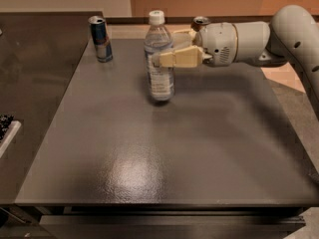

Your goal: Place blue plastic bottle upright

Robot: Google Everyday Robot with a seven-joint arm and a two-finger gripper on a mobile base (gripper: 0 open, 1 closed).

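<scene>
The blue plastic bottle [159, 78], clear with a white cap and white label, is held upright just above the dark grey table [199, 153] at the back middle. Its base is just above the surface. My gripper [166, 47] reaches in from the right at label height. One cream finger [177, 59] crosses the bottle's front and the other sits behind it. It is shut on the bottle.
A blue-and-silver slim can [101, 39] stands at the table's back left. The top of a brown can [201, 21] shows behind my wrist. A dark counter [35, 83] adjoins the left side, with a small white-edged object [7, 131] at its left edge.
</scene>
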